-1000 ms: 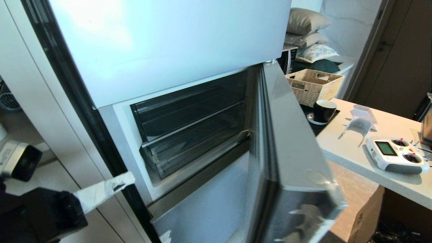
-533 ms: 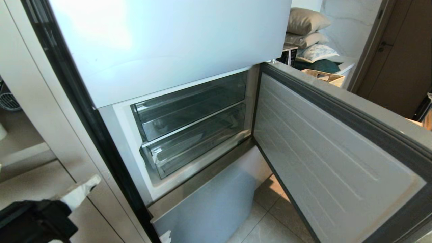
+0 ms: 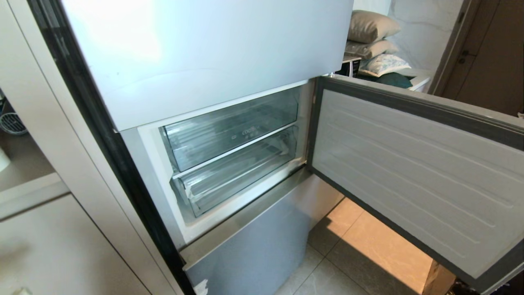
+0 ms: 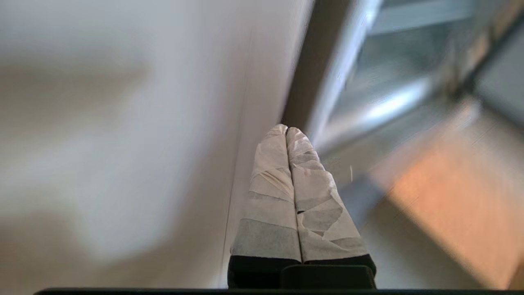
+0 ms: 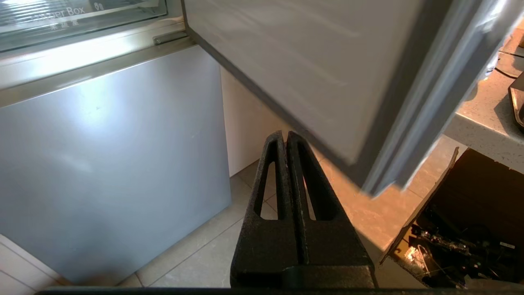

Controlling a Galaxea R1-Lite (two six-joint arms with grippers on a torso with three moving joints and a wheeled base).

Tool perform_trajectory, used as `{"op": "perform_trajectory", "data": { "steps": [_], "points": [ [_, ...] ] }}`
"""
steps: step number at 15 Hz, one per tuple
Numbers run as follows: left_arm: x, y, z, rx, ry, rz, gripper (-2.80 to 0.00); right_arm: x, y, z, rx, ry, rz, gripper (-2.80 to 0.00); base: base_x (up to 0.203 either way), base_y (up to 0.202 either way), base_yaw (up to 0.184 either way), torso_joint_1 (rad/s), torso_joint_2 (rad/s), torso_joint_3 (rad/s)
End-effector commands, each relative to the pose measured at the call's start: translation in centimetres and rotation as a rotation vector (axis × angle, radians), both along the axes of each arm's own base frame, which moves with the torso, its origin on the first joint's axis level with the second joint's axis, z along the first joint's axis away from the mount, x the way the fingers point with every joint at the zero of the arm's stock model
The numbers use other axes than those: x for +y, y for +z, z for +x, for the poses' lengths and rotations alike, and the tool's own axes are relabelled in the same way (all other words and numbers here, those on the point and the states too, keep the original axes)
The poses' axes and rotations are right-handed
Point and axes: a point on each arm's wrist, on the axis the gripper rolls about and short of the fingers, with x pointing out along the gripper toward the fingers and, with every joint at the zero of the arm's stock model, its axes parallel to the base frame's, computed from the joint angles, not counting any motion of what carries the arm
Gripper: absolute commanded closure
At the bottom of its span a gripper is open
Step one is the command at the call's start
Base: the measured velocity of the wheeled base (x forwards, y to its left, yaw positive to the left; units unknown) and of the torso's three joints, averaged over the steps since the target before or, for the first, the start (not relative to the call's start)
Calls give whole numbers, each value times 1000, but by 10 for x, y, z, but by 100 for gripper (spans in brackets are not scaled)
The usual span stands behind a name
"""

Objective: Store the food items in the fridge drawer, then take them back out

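Note:
The fridge drawer (image 3: 245, 175) is the lower of two clear drawers in the open middle compartment, pushed in, with torn white tape at its front left corner. No food items are in view. My left gripper (image 4: 286, 129), its fingers wrapped in white tape, is shut on nothing and points along the pale cabinet side beside the fridge; it is outside the head view. My right gripper (image 5: 285, 133) is shut and empty, hanging low over the floor tiles under the open door.
The compartment door (image 3: 409, 164) stands swung wide to the right. Another clear bin (image 3: 229, 137) sits above the drawer. Below is a silver-blue panel (image 3: 254, 241). A cardboard box (image 5: 470, 213) sits under a counter (image 5: 479, 119). Pillows (image 3: 370, 24) lie behind.
The compartment door has swung from edge-on to wide open on the right, hiding the counter. My left gripper has dropped out of the head view at lower left.

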Motion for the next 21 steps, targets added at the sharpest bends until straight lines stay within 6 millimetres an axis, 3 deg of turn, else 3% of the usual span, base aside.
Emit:
{"op": "perform_trajectory", "data": {
  "steps": [1,2,4,8,21],
  "points": [
    [-5,-24,-15,152,-225,23,0,0,0,0,0,1,-1,0,0,0,0,0,0,0],
    [-6,-26,-17,220,-264,37,0,0,0,0,0,1,0,0,0,0,0,0,0,0],
    [-3,-31,-24,257,-171,101,0,0,0,0,1,1,1,0,0,0,0,0,0,0],
    [-4,-38,-44,57,-198,210,0,0,0,0,-1,0,4,0,0,0,0,0,0,0],
    [-3,-39,-42,70,-152,183,0,0,0,0,1,-1,7,0,0,0,0,0,0,0]
  ]
}}
